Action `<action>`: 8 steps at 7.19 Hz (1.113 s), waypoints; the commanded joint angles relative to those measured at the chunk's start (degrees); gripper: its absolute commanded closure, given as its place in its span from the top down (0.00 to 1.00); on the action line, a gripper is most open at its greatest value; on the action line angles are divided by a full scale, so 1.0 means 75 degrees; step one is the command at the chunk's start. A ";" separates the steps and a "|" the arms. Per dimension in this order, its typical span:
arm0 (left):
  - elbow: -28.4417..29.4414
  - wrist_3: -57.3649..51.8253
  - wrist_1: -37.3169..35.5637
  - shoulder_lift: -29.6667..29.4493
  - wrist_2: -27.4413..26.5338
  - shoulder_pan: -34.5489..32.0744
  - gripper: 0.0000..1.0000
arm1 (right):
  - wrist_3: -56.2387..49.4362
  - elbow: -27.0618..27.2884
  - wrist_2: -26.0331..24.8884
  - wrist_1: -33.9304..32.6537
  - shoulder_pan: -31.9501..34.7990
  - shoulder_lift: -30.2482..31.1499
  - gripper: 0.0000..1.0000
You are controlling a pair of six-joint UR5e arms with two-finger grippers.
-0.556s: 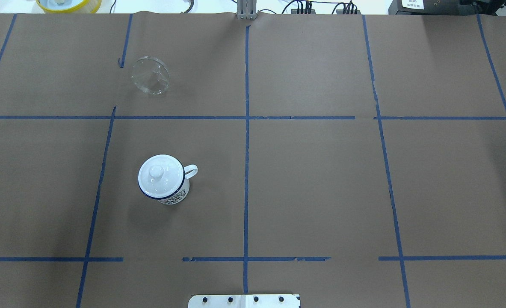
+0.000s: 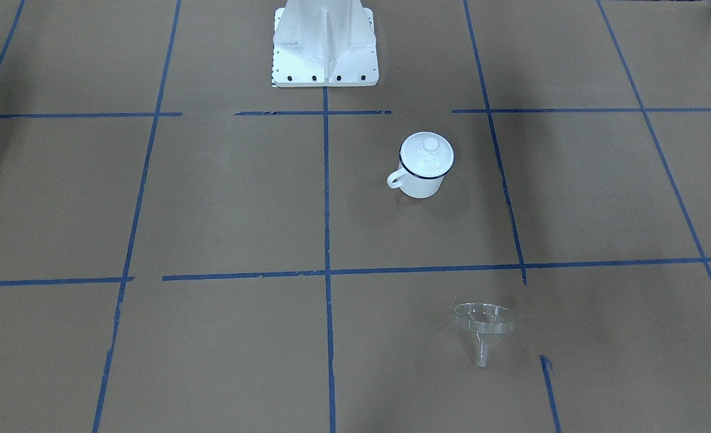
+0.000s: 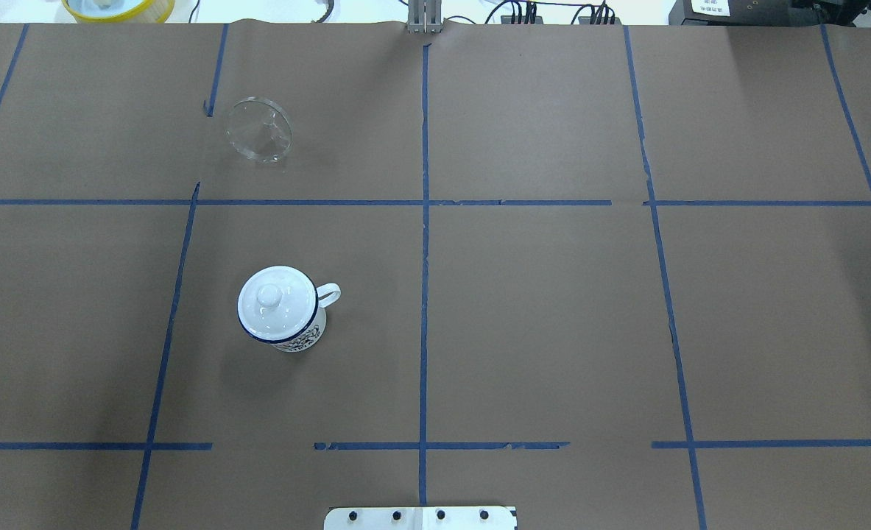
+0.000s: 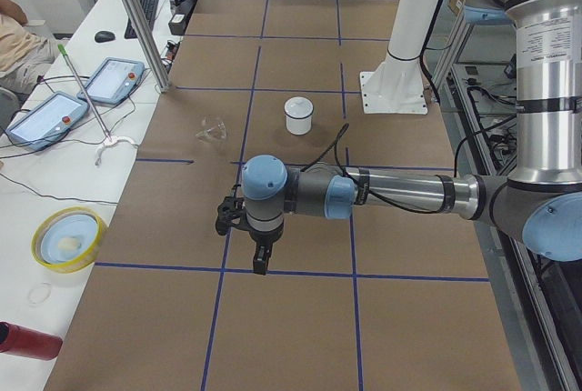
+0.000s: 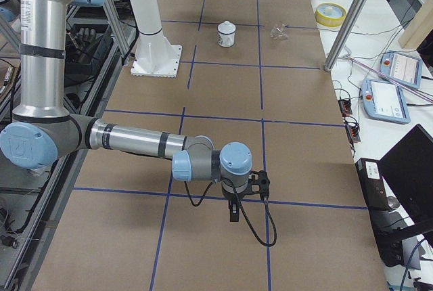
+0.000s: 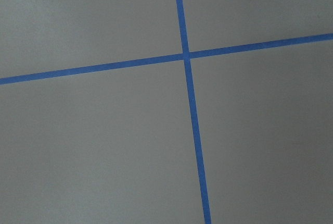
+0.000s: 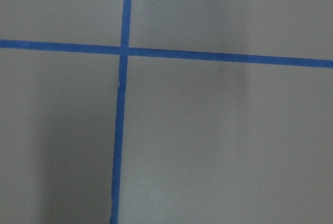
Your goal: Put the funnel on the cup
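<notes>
The taped brown counter (image 2: pixel 211 198) shows nothing done: funnel (image 2: pixel 485 319) on its side, lid (image 2: pixel 427 153) capping cup (image 2: pixel 422 185), all well apart from left claw (image 4: pixel 258 259) and right claw (image 5: pixel 233 213). Both claws are spread wide open.

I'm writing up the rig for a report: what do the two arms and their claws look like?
Both arms match: silver metal tubes, grey joint housings and round light blue caps. The left arm ends in a small black left claw, the right arm in a black right claw. A thin black cable loops loosely near each wrist.
</notes>
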State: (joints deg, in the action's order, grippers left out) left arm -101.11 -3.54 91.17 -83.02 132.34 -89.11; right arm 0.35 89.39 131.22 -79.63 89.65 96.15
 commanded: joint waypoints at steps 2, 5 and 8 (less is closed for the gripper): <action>0.0119 0.0142 0.0055 -0.1181 -0.0103 0.0221 1.00 | 0.0000 0.0000 0.0000 0.0000 0.0000 0.0000 1.00; -0.0019 0.1987 0.1373 -0.1367 -0.0104 0.0174 1.00 | 0.0000 0.0000 0.0000 0.0000 0.0000 0.0000 1.00; -0.0323 0.5295 0.2293 -0.1887 -0.0243 0.2498 1.00 | 0.0000 0.0000 0.0000 0.0000 0.0000 0.0000 1.00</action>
State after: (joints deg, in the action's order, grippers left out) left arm -102.61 24.02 106.78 -94.59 130.99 -78.21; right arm 0.35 89.42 131.22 -79.63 89.65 96.15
